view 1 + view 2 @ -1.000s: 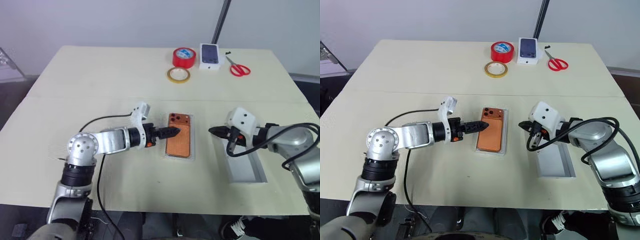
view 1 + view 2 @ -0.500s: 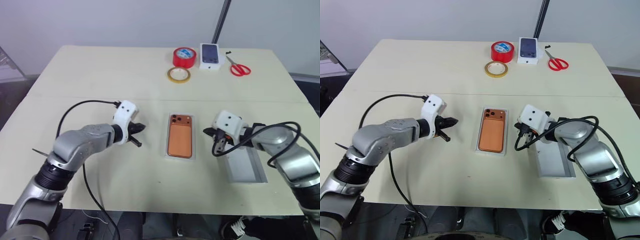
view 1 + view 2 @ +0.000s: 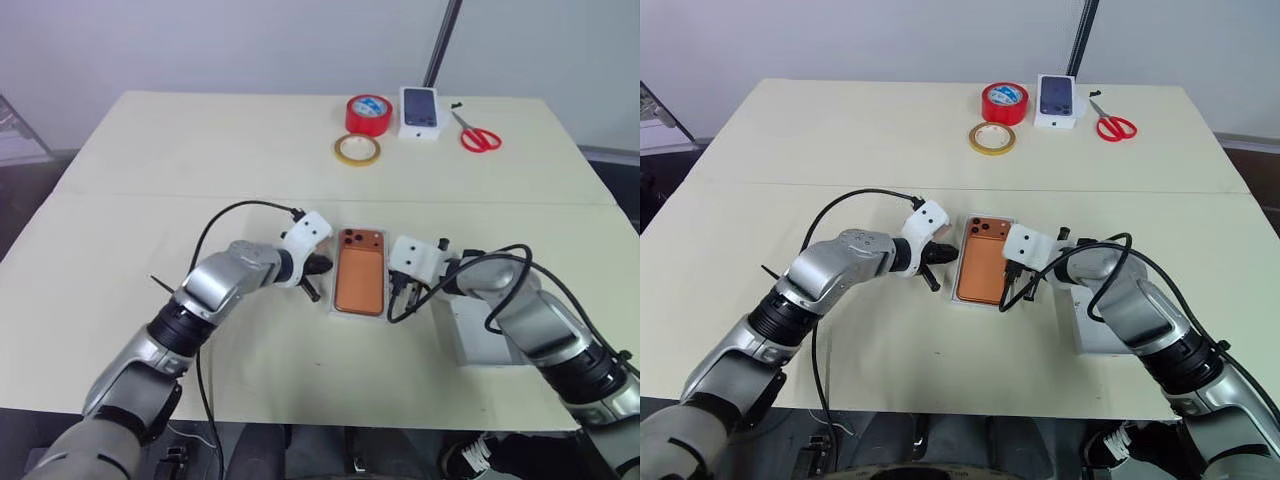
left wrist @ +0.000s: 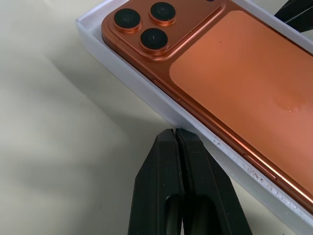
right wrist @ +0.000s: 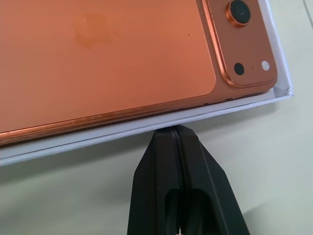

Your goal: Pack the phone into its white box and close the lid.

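On the table's middle, the phone already lies inside the white box. Both pincers, left gripper and right gripper, are squeezed closed, holding nothing, beside it. Next job: the lid, lying right of it.

Soft, even light from above falls on the pale cream desk; shadows under the arms are faint. The close wrist views are sharp, with a gentle sheen on the copper-orange phone.
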